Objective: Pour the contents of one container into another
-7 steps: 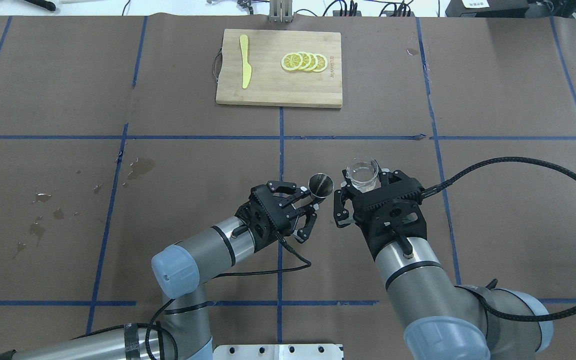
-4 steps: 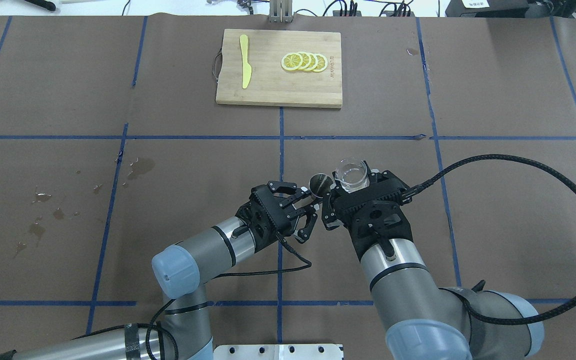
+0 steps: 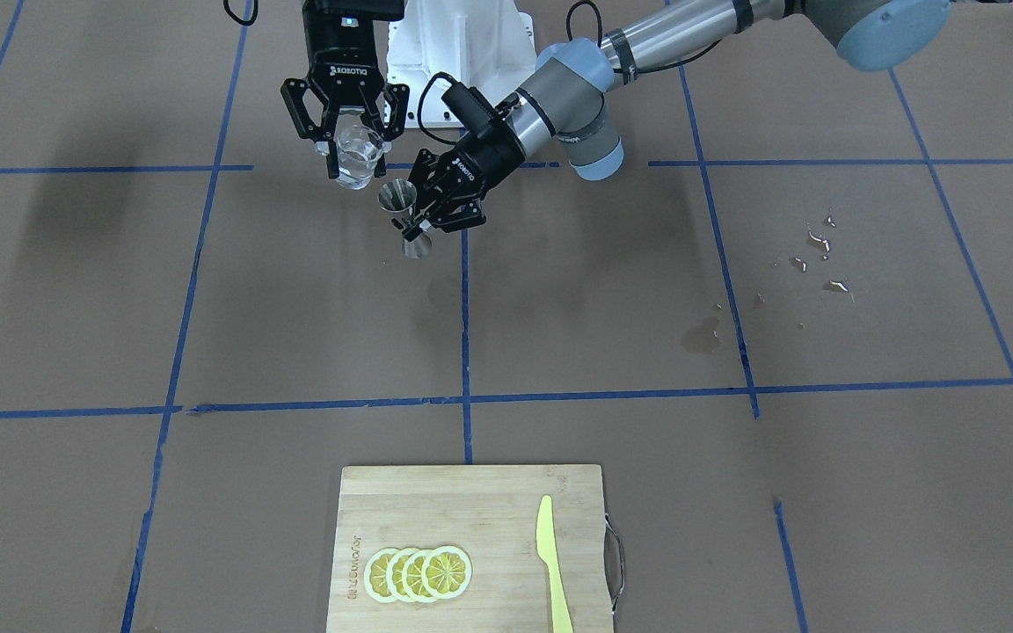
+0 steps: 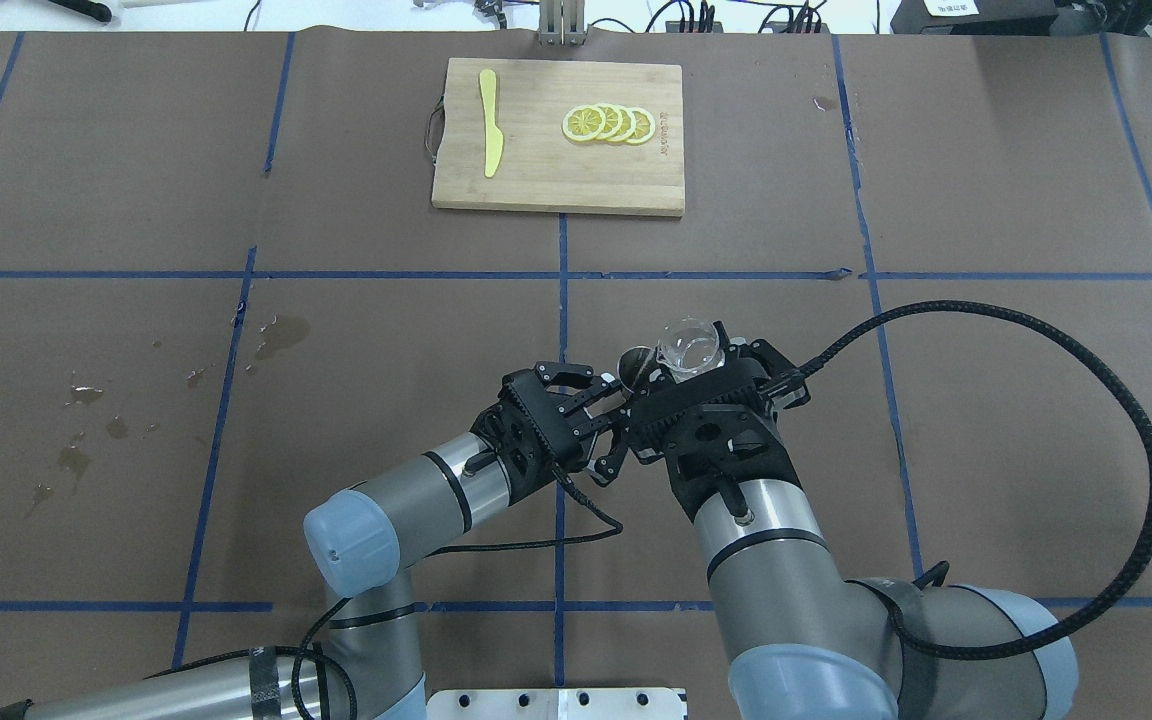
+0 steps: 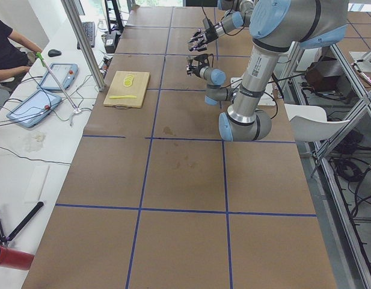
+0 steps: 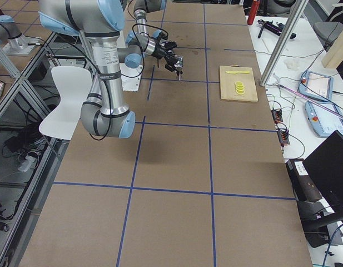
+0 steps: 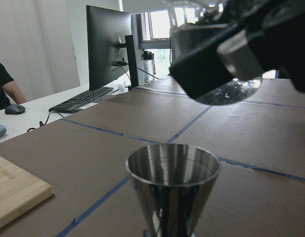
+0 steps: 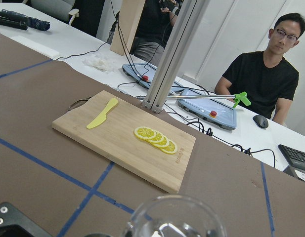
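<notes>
The clear glass measuring cup (image 4: 688,345) sits in my right gripper (image 4: 693,358), which is shut on it and holds it above the table. It leans toward the steel hourglass jigger (image 4: 636,360), whose rim shows just left of the cup. My left gripper (image 3: 414,225) is shut on the jigger (image 3: 402,200) at its narrow waist and holds it upright off the table. In the left wrist view the jigger's open mouth (image 7: 172,168) is below the glass cup (image 7: 231,89), which has clear liquid in it. I see no stream between them.
A bamboo cutting board (image 4: 558,170) lies at the far centre with several lemon slices (image 4: 608,124) and a yellow knife (image 4: 489,122). Wet spots (image 4: 276,335) mark the brown paper on the left. The right arm's black cable (image 4: 1086,370) loops out to the right. An operator (image 8: 268,69) sits beyond the table.
My right gripper has carried the glass cup left and slightly forward until it is near and above the jigger's rim, and tipped it toward the jigger. The left arm and jigger stayed still.
</notes>
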`<act>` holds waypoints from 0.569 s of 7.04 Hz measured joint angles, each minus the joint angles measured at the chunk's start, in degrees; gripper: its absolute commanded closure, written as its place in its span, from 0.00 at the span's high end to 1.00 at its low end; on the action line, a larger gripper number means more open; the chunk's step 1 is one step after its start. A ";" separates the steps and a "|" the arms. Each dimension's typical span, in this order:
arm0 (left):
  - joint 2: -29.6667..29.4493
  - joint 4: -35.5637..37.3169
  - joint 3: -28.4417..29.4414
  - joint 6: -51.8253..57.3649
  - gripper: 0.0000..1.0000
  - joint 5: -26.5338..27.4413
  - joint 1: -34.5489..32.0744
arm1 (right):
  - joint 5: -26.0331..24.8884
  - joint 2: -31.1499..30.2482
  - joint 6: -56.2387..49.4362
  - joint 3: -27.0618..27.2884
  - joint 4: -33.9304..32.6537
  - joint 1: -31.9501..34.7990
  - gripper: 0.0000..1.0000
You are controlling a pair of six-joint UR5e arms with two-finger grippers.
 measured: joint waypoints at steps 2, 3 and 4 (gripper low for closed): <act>0.00 0.00 -0.03 0.00 0.00 0.00 0.03 | -0.59 1.11 -1.17 0.16 -2.74 -0.27 0.13; -0.03 0.00 -0.03 0.00 0.00 0.00 0.03 | -0.72 1.25 -2.55 0.17 -3.06 -0.31 0.13; -0.04 0.00 -0.02 0.00 0.00 0.00 0.04 | -0.89 1.30 -4.09 0.15 -3.29 -0.34 0.13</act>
